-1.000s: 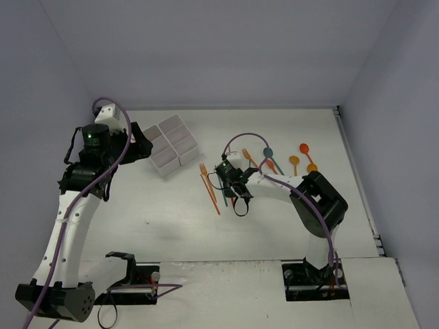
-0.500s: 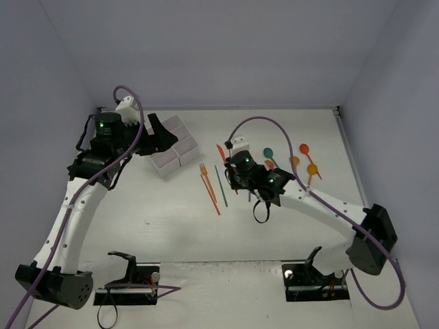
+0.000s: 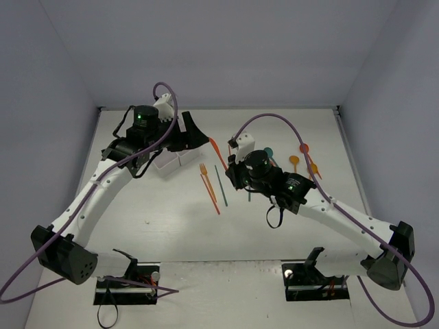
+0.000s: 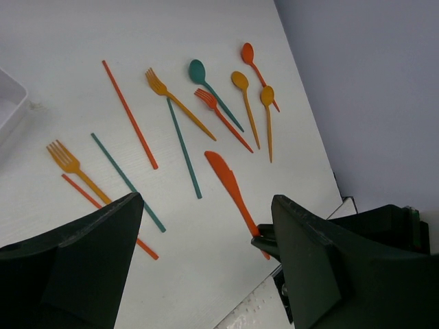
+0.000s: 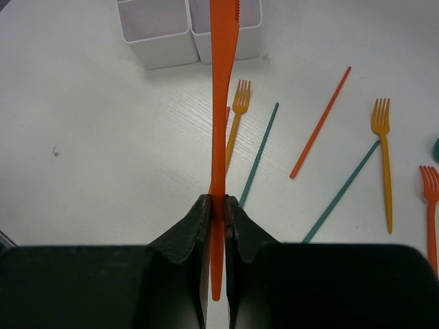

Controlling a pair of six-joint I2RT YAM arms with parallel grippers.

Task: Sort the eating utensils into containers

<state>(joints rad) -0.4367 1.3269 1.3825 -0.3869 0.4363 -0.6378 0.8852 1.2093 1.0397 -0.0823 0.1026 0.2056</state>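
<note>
My right gripper (image 3: 232,166) is shut on an orange knife (image 3: 214,147) and holds it above the table, blade toward the white compartment tray (image 3: 164,166). In the right wrist view the jaws (image 5: 218,202) clamp the knife (image 5: 223,75) near its handle, with two tray compartments (image 5: 156,53) beyond its tip. My left gripper (image 3: 186,137) is open and empty above the tray's right side. In the left wrist view its fingers (image 4: 75,267) frame the held knife (image 4: 230,179). A teal spoon (image 4: 199,70), orange spoons (image 4: 240,80) and forks (image 4: 159,82) lie on the table.
A yellow fork (image 3: 204,171), a teal stick (image 3: 219,177) and an orange stick (image 3: 211,195) lie between the tray and my right gripper. Spoons (image 3: 293,161) lie at the right. Grey walls close the back and sides. A tray corner (image 4: 10,103) shows in the left wrist view.
My left gripper swung right, from left of the tray to above its right side. My right arm stretched out and carried the orange knife up and left, toward the tray.
</note>
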